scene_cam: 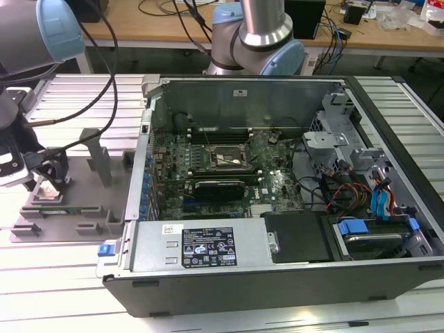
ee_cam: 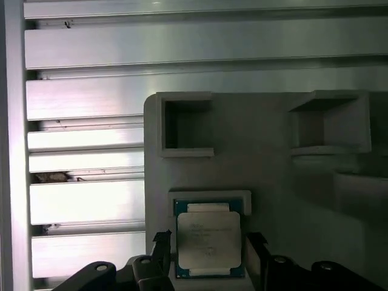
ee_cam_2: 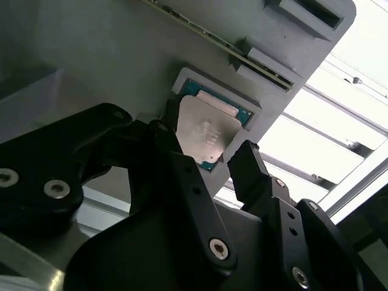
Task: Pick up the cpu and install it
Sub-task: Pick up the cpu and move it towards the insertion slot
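The end effector (ee_cam: pixel 207 250) is released, its two black fingers (ee_cam_2: pixel 245 160) standing on either side of the cpu (ee_cam: pixel 208 237) with a thin gap showing at each edge in both wrist views. The cpu lies flat, metal top up, in its square recess in the grey fixture tray (scene_cam: pixel 90 211), which rests on the slatted metal surface (scene_cam: pixel 69 277) at the exterior view's left. The open computer case (scene_cam: pixel 291 284) stands just beside the tray, its motherboard socket (scene_cam: pixel 223 159) well apart from the cpu.

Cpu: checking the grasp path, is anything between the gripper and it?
Nothing visible does. The open gripper straddles the cpu, which lies uncovered in the tray recess.
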Controlling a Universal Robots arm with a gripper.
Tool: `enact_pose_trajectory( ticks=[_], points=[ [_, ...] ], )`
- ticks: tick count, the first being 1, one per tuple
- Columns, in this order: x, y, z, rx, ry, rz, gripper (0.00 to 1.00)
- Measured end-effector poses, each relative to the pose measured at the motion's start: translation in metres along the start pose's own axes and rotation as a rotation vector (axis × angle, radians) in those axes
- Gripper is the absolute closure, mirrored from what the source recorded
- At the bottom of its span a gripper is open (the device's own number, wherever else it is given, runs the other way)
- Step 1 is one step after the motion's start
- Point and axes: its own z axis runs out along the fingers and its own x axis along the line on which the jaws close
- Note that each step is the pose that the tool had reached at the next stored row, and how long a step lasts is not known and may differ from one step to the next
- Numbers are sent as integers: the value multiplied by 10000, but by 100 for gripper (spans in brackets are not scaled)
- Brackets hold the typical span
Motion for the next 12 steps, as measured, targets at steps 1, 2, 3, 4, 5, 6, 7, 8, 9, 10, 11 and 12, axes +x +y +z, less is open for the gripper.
enact_pose_trajectory(
  ticks=[1, 2, 3, 4, 5, 6, 7, 8, 9, 10, 11, 12],
  points=[
    [0, 0, 0, 0, 0, -13, 40],
    [-2, 1, 4, -5, 2, -156, 40],
    [-2, 0, 5, -6, 9, -379, 40],
    [-2, 0, 5, -8, 15, -544, 40],
    [-2, 0, 5, -9, 15, -545, 40],
    [-2, 0, 6, -9, 14, -548, 40],
    [-2, 0, 6, -9, 14, -549, 39],
    [-2, 0, 6, -9, 14, -550, 39],
    [-2, 0, 7, -9, 15, -551, 32],
    [-7, 0, 18, -12, 11, -552, 32],
    [-10, 0, 24, -10, 16, -549, 32],
    [-12, 0, 28, -9, 22, -544, 32]
  ],
)
